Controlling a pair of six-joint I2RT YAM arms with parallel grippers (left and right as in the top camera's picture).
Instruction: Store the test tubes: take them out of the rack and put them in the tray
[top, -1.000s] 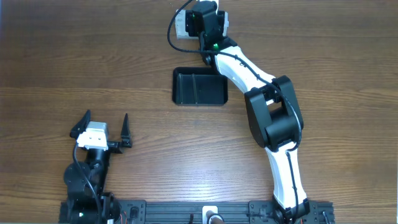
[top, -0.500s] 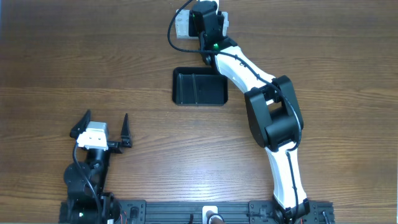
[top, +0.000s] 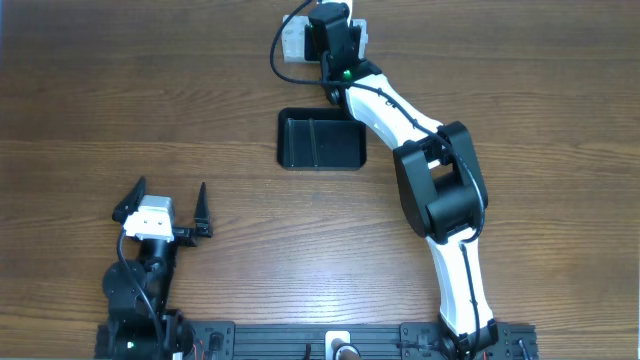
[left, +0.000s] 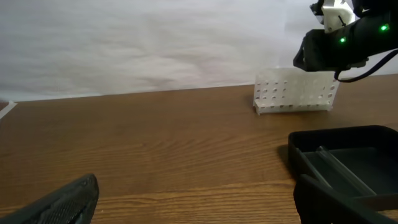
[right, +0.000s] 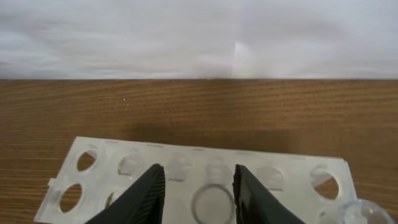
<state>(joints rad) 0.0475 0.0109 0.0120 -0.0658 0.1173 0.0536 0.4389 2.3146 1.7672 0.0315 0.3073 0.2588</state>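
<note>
The white test tube rack (top: 296, 36) stands at the far side of the table, also seen as the rack (left: 295, 93) and from above as the rack (right: 205, 174) with its rows of holes. My right gripper (right: 200, 193) hangs open just over it, its fingers on either side of the clear rim of a test tube (right: 213, 203) standing in a hole. Another tube top (right: 358, 212) shows at the rack's end. The black tray (top: 320, 142) lies nearer, with what looks like a clear tube (left: 336, 167) lying inside. My left gripper (top: 168, 204) rests open, far from both.
The right arm (top: 430, 170) stretches from the bottom right across to the rack, passing beside the tray's right end. Bare wooden table surrounds the tray and the left gripper. A white wall (left: 137, 43) stands behind the table's far edge.
</note>
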